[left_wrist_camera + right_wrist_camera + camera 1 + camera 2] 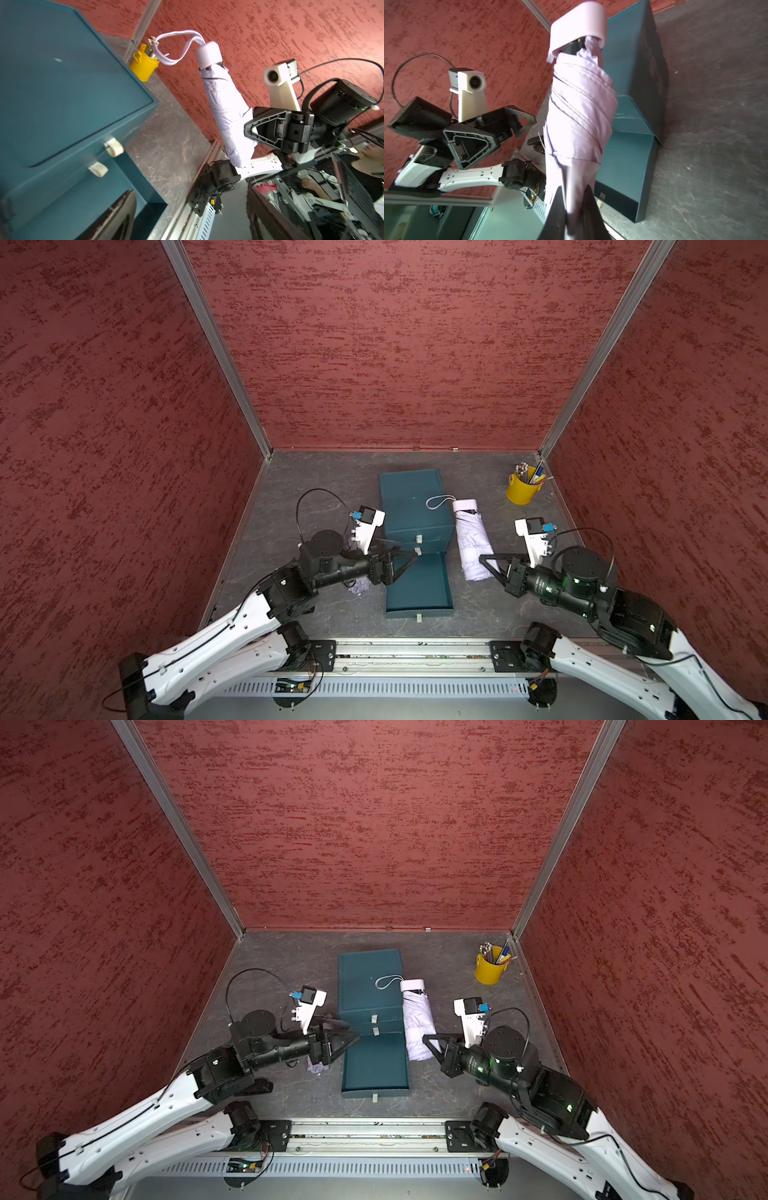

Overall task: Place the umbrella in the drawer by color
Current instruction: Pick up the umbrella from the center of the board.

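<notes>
Right of the cabinet [411, 497], the right end effector [485, 563] is clenched on the lilac umbrella [473, 539], holding it up beside the open bottom drawer [419, 593]. Empty, the left end effector [409, 553] gapes nearby; next, probably swing the umbrella over and lower it in.

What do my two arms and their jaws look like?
The left arm and right arm have white shell links and black joints. The left gripper and right gripper are black with triangular open-frame jaws; each carries a white camera mount and a looping black cable.
</notes>
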{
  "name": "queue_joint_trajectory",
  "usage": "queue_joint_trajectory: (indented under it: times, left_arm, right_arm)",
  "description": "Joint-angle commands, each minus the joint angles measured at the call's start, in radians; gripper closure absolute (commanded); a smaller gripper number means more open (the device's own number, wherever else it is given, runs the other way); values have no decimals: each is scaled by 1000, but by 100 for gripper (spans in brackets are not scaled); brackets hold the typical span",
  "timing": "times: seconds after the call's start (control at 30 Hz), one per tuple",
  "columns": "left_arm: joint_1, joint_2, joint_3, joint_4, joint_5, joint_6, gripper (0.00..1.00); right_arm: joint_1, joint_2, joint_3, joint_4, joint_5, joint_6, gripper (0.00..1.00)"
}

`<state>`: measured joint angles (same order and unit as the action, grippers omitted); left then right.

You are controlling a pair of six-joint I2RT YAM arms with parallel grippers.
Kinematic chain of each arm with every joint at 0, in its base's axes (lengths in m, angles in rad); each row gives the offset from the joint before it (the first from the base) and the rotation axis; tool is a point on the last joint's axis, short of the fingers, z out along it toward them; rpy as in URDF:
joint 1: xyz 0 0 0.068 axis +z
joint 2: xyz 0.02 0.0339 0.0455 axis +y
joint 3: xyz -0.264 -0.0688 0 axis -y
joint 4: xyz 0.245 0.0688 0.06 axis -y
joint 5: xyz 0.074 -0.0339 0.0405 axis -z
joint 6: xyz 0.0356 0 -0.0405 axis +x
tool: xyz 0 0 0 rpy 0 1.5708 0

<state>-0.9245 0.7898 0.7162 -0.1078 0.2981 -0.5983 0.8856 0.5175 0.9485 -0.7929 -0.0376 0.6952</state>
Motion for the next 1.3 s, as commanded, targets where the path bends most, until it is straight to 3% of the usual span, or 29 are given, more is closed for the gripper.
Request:
queue_joint_trajectory:
  times: [0.0,0.13,0.37,0.47,0.6,0.87,1.0,1.03,1.1,1.17,1.27]
  left_arm:
    - [-51,36,5,168,3,-11,13]
    - [-74,75,-4,260,10,-32,6]
    - [-71,76,-40,375,3,-86,5]
    - [-68,64,-38,371,-3,-93,11]
    - [-66,39,-50,379,-19,-111,27]
    - [-66,9,-85,462,-26,-183,60]
    - [-64,-16,-92,467,-34,-189,66]
    - [-62,-24,-94,465,-37,-190,67]
    - [-58,-39,-100,464,-41,-195,68]
    - [-48,-53,-110,465,-39,-207,68]
    - [-25,-60,-138,510,-8,-243,69]
  right_arm:
    - [38,30,-15,201,-80,-4,100]
    - [123,96,-41,335,-70,-5,100]
    - [269,229,-16,448,5,-32,100]
    - [311,253,-6,465,41,-38,100]
    - [336,253,-21,495,93,-23,99]
    - [347,273,-53,605,87,27,82]
    - [349,280,-57,619,83,40,73]
    - [349,278,-58,620,83,45,65]
    - [349,266,-68,625,83,52,35]
    - [350,243,-90,639,93,60,27]
    - [349,223,-120,680,66,73,23]
